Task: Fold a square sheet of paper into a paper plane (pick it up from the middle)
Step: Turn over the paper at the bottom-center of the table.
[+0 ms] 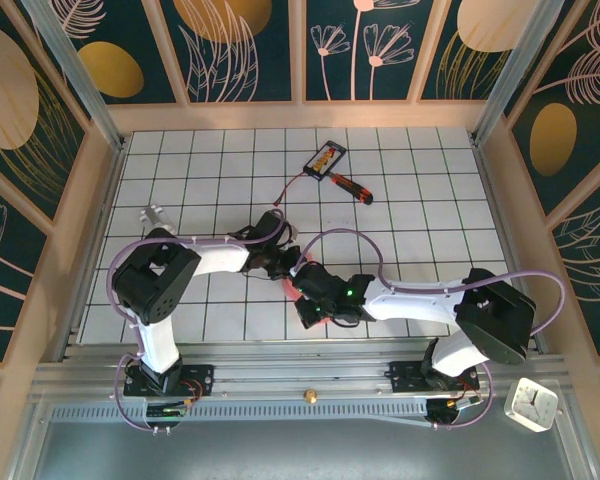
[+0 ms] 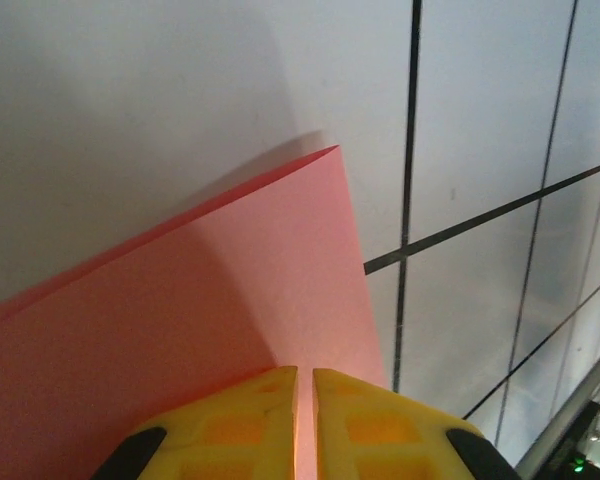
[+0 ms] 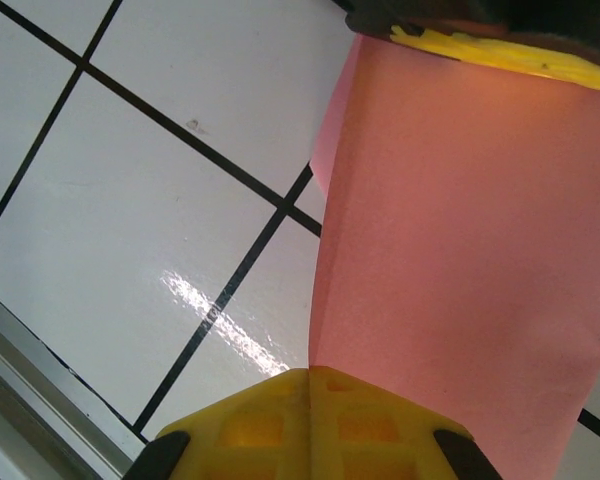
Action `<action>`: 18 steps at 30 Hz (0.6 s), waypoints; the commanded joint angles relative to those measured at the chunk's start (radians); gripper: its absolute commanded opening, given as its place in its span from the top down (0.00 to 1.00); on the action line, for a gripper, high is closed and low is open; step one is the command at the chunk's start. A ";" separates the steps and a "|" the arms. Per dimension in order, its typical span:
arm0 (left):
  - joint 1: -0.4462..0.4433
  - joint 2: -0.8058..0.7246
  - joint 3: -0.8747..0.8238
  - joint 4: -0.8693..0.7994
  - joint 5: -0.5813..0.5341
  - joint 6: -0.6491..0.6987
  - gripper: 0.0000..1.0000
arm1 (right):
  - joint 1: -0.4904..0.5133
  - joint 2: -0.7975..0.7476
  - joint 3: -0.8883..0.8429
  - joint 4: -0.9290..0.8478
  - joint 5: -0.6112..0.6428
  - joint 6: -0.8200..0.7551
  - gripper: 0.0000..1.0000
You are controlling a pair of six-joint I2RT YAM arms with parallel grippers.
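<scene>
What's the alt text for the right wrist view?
A pink-red sheet of paper runs from the right gripper, jaws shut on its near edge, up to the left gripper at the top. Behind it lies the white table with black grid lines.

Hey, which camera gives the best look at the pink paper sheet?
Left wrist: the pink paper sheet shows its folded double edge and a sharp corner against the white tiles. Right wrist shows a flat stretch of it. The top camera catches just a small red sliver.
</scene>
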 commanded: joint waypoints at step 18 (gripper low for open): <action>0.004 0.050 0.026 -0.087 0.021 0.092 0.90 | 0.008 -0.013 -0.058 0.038 -0.010 0.002 0.92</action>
